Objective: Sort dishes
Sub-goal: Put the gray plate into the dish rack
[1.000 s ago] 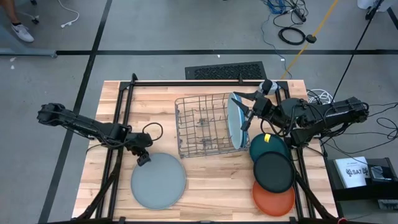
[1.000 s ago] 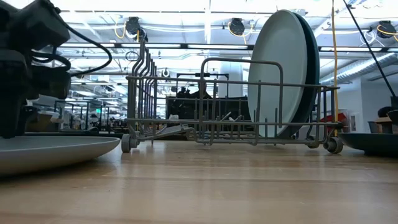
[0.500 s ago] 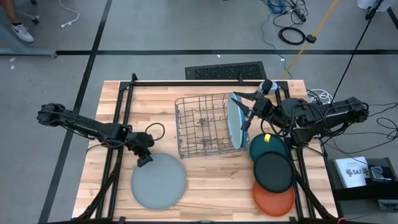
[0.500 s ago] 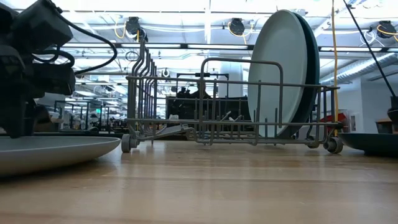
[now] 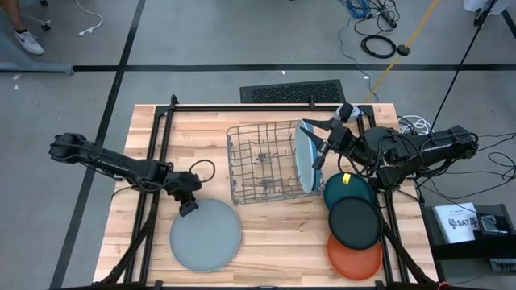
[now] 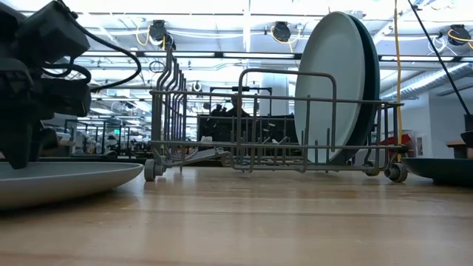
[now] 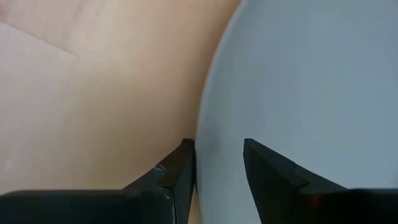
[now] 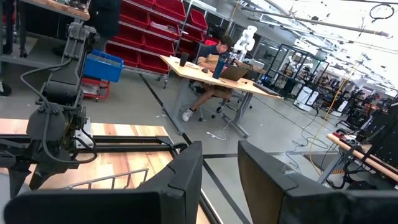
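Note:
The grey plate lies flat on the table at the near left, and it also shows in the low view. My left gripper is open and points down at the plate's far-left rim. One finger is over the plate and one over the wood. The pale blue plate and the medium blue plate stand on edge in the wire rack. My right gripper is open and empty well above their tops. The dark teal, black and orange plates lie at the right. My left gripper's fingers come from above and stand on either side of the grey plate's far-left rim. The plate lies flat on the table. I cannot tell whether the fingers touch it.
The wire rack stands mid-table, its left part without plates. The dark frame rails run along both table sides. There is bare wood between the grey plate and the three small plates. A person sits at a desk in the room beyond.
My left gripper has shifted slightly toward the table's right edge over the grey plate's rim. The plates have stayed where they were.

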